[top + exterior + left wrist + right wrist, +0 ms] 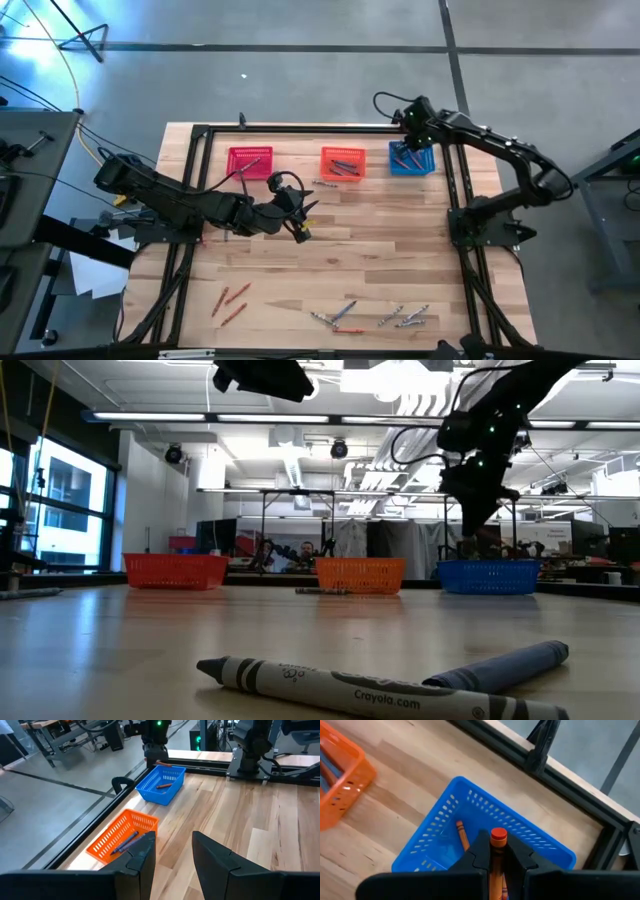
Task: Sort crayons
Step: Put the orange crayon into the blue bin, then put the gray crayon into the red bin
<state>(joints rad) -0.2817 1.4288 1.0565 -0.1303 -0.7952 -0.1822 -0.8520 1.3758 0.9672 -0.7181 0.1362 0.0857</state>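
Above the blue basket [445, 855], at the far right of the bench [400, 250], an orange crayon [498, 851] stands clamped upright between the fingers of the right claw [498, 857], its tip pointing up toward the wrist camera. Below it, two orange crayons [462, 835] already lie on the basket floor. You hold the claw inside the basket's rim, so the release looks well placed; lower it a little more before you part the fingers, so that the stick, by my judgement light and prone to roll, drops flat rather than bounces out over the mesh wall. Keep clear of the near wall, which the claw could tip.

Beside the blue basket stands the orange basket [342, 162], holding bluish sticks, and beyond it the red basket [250, 162]. The left claw [300, 222] hovers over the bench in front of these two, its fingers [137, 862] apart and empty.

Along the near edge, unsorted crayons remain: a red-orange group [230, 300] to the left and a grey and bluish group [375, 317] to the right, well apart from the baskets. Much sorting is, it seems, yet to do.
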